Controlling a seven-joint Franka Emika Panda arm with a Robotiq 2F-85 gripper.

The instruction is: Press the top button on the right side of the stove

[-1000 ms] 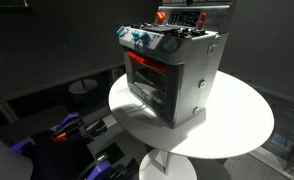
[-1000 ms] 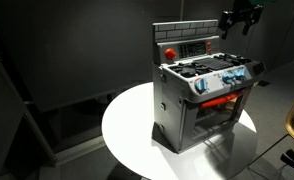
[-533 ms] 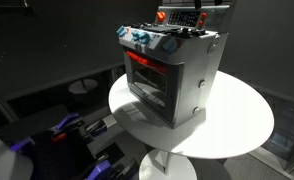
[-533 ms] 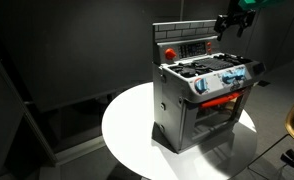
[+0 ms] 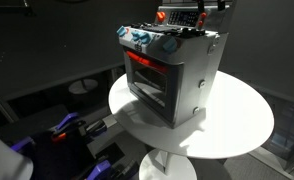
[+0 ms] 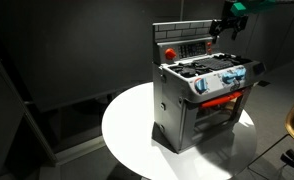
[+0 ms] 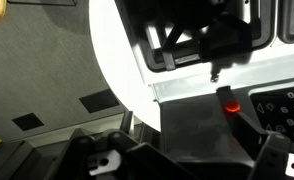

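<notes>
The silver-grey toy stove (image 5: 175, 80) stands on a round white table (image 5: 239, 125); it also shows from its other side (image 6: 192, 105). It has blue knobs, a red-rimmed door and a grey back panel (image 6: 192, 46). My gripper (image 6: 225, 28) hangs just above and beside the panel's end, fingers apart and empty. In an exterior view it sits at the top edge over the panel (image 5: 201, 10). In the wrist view the dark fingers (image 7: 185, 150) frame a lit red button (image 7: 229, 103) on the dark panel, with a wide gap between them.
The table (image 6: 127, 125) is ringed by dark curtains and floor. Blue and black equipment (image 5: 72, 130) lies low beside the table. A pale round stool (image 5: 84, 87) stands behind. Floor tiles show in the wrist view (image 7: 97, 100).
The gripper has moved sideways and slightly down, from beyond the stove's corner towards the end of the back panel. The stove has not moved.
</notes>
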